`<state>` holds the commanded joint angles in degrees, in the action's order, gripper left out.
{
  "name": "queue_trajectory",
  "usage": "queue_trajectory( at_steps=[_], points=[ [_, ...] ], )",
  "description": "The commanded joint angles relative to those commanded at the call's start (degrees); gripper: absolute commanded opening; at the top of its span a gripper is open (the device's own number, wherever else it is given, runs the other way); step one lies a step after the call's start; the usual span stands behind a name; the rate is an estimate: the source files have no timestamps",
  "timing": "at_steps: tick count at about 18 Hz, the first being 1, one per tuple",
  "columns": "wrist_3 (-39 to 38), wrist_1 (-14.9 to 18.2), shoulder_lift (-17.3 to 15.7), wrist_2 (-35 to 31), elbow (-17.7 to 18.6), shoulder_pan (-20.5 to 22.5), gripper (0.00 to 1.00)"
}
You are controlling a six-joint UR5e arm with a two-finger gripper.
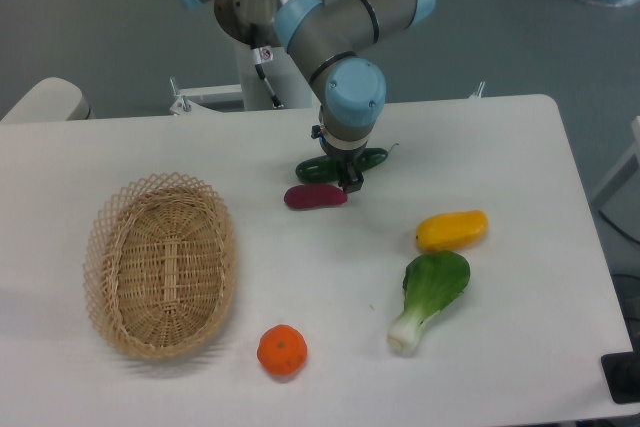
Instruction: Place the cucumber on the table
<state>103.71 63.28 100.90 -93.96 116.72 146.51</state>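
Note:
The dark green cucumber point(372, 158) lies crosswise under my gripper point(341, 173) at the back middle of the white table point(500, 137). Its two ends stick out left and right of the wrist, and its middle is hidden by the gripper. The fingers straddle the cucumber, with one black finger point(351, 180) in front of it, and the jaws look shut on it. The cucumber is at or just above the table surface.
A dark red oblong vegetable point(315, 197) lies just in front of the gripper. A yellow vegetable point(452, 230) and a bok choy point(430, 297) lie to the right. An orange point(282, 350) is at the front. A wicker basket point(160, 265) stands at the left.

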Motion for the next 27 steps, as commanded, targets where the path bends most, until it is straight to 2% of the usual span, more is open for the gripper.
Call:
queue_trajectory(
  at_steps=[7,14,18,24,27],
  points=[
    [0.2,0.0,0.4,0.3,-5.7,0.4,1.00],
    [-1.9,0.9,5.5,0.3,-18.1,0.5,1.00],
    [-6.8,1.2,9.8,0.6,-25.5,0.1,1.00],
    [-11.0,5.2,14.8,4.7,-34.4,0.1,1.00],
    [-11.9,9.5,17.7,4.8,-40.6,0.0,1.00]
  ],
)
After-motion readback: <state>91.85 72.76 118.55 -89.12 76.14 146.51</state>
